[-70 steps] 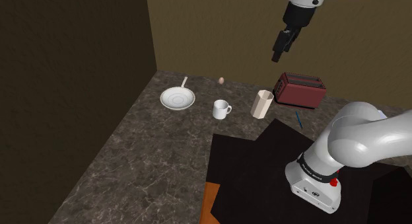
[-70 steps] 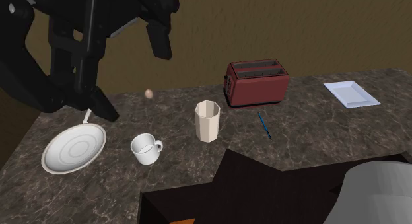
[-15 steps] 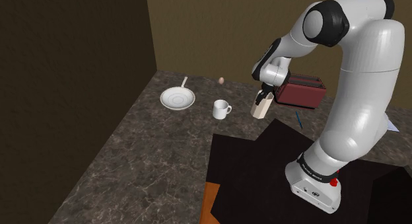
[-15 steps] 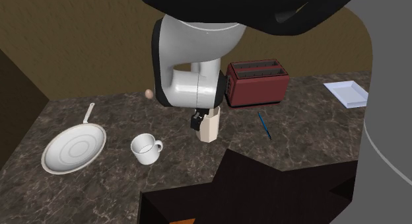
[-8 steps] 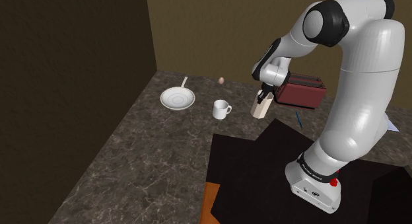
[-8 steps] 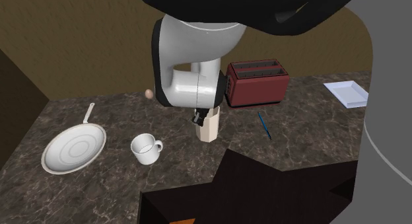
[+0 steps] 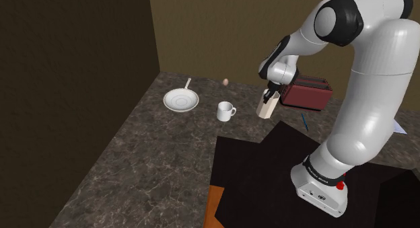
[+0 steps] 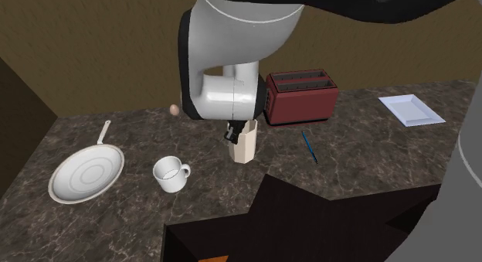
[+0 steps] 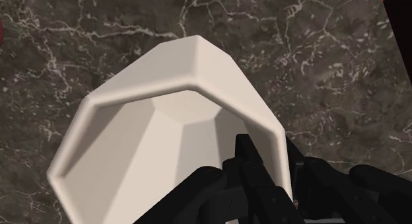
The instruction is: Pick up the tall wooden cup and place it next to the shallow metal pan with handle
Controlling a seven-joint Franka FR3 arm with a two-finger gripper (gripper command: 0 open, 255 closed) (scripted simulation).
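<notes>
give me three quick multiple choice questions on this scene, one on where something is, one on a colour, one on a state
1. What stands between the pan and the tall cup? A a white mug B a bottle C a bowl
2. What colour is the toaster? A blue B dark red C green
3. How is the pincer? A open, clear of everything B shut on nothing C shut on the tall cup
Answers: 1 A, the mug sits between them in both exterior views; 2 B, its body is dark red; 3 C, the wrist view shows it clasping the cup's wall.
</notes>
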